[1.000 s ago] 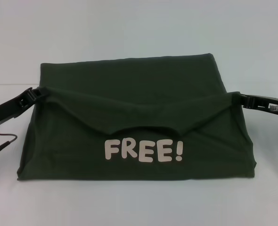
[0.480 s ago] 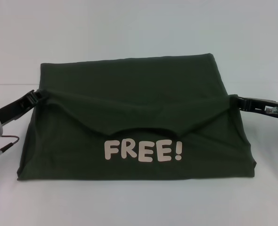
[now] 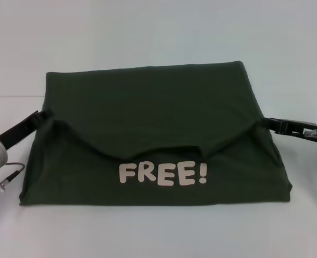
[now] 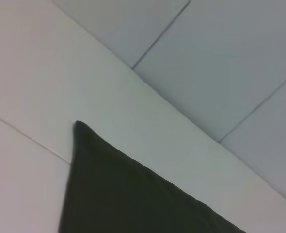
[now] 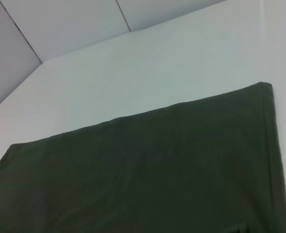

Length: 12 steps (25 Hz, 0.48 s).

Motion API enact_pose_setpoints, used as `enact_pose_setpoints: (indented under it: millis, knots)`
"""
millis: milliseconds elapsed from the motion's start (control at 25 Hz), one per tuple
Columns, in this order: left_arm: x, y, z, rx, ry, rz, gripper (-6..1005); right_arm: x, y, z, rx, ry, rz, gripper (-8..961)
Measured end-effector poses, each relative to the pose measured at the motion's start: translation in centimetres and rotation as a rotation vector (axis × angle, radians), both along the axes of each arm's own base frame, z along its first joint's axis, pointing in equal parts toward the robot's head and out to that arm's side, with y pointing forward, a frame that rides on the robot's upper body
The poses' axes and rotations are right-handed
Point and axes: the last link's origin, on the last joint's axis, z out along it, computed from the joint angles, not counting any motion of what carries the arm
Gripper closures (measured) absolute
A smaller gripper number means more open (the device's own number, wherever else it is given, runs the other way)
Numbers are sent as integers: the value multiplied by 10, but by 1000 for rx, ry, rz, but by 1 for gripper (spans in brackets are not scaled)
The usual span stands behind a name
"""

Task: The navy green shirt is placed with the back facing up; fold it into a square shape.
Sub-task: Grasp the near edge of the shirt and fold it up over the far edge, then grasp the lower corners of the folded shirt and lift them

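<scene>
On a plain white tabletop [image 3: 148, 32], the navy green shirt [image 3: 153, 123] is folded, white "FREE!" lettering [image 3: 163, 173] showing; left gripper [image 3: 43, 114] and right gripper [image 3: 266, 123] jaws are pinching its side edges.

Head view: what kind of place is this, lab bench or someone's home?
Likely a lab or test bench, not a home. A bare white table holds only a green shirt printed "FREE!". The left gripper and right gripper sit at the shirt's sides. Plain panelled wall behind.
</scene>
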Motion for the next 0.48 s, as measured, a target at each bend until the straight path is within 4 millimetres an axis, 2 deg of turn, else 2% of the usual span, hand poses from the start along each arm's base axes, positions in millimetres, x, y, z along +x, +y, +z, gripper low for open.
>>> enact_pose_setpoints:
  millis: [40, 240, 480]
  knots:
    - [-2, -1, 0, 3, -5, 7, 860, 2, -1, 0, -2, 1, -2, 816]
    - [-7, -5, 1, 9, -10, 23, 763, 9, -9, 2, -15, 14, -11, 594]
    - [-12, -15, 7, 3, -52, -5, 640, 18, -23, 9, -51, 48, -7, 457]
